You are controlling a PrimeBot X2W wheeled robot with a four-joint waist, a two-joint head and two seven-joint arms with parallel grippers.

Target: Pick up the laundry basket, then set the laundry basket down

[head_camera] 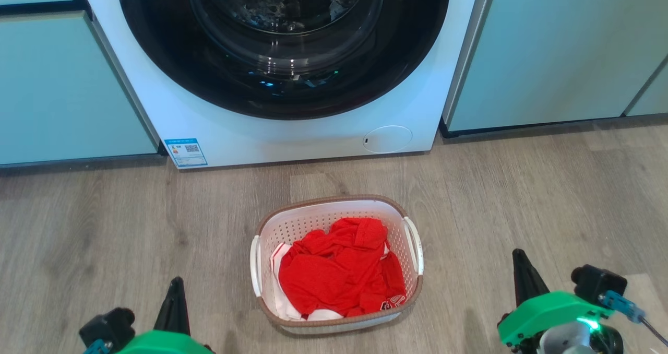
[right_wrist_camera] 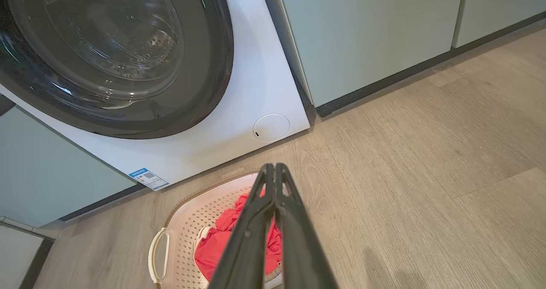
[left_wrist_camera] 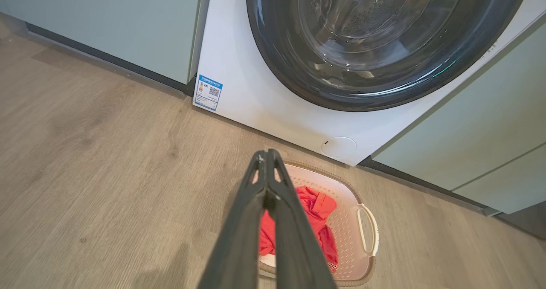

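While the laundry basket stood on the wood floor just in front of the white washing machine, a crumpled red garment lay inside it; the left pincer hung low to the basket's left, its two dark fingers pressed together on nothing; the right pincer sat likewise to the right, fingers closed and empty; both were clear of the white side handles; pale green cabinets flanked the machine
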